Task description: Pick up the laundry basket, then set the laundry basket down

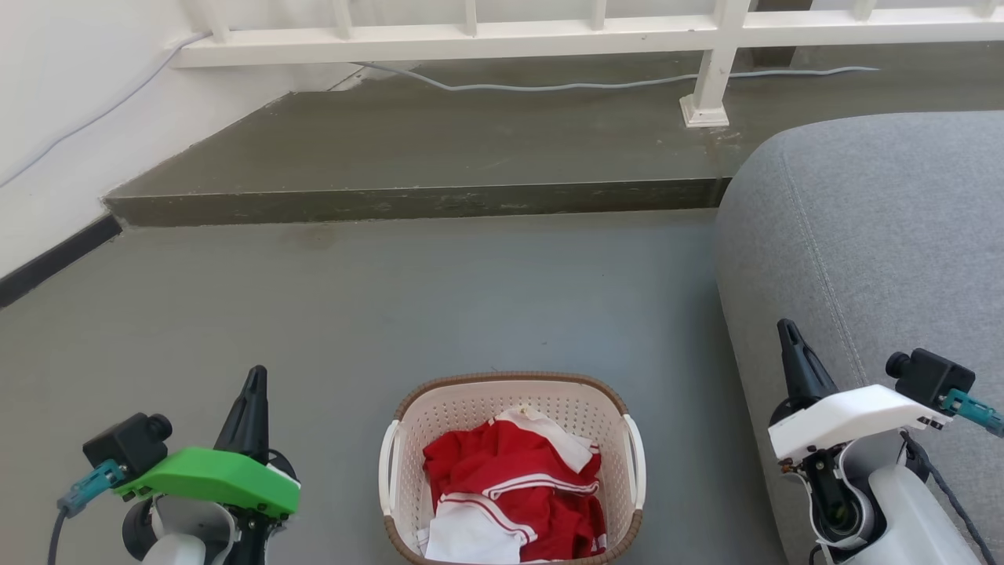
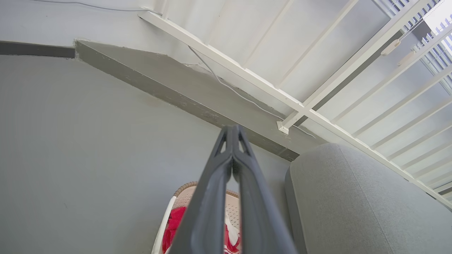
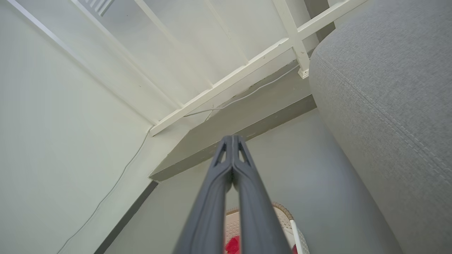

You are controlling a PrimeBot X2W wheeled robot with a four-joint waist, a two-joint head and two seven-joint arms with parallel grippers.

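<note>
**Basket on floor, both grippers closed and clear of it**

Basket point(image 1: 471, 412) stands upright on the floor point(image 1: 392, 298), at 6 o'clock in the head view, centred between the arms. Red-and-white clothes point(image 1: 510, 479) fill it, heaped toward the near wall. White handles point(image 1: 386, 467) sit at its 9 and 3 o'clock sides, both free.

Left gripper point(image 1: 255, 384) is at the basket's 9 o'clock, apart from it, fingers pressed together, pinching nothing; the left wrist view confirms the tips meet. Right gripper point(image 1: 787, 333) is at 3 o'clock, further off, over the sofa point(image 1: 863, 235) edge, fingers also pressed together and empty. Both point toward 12 o'clock, at the step point(image 1: 408, 200).

Stage can't be settled. The scene fits a basket waiting to be lifted, and equally one put back down with the arms drawn clear. No move is called here.

Handling notes, as judgement:
- The handles are thin loops on opposite sides, so the basket likely carries level only with both taken evenly.
- The load sits toward 6 o'clock, so expect a tip that way under any lift.
- The sofa is close at the basket's 3 o'clock, so room for the right arm is tight.
- The floor at 12 o'clock is flat, so the base should seat without rocking.
</note>
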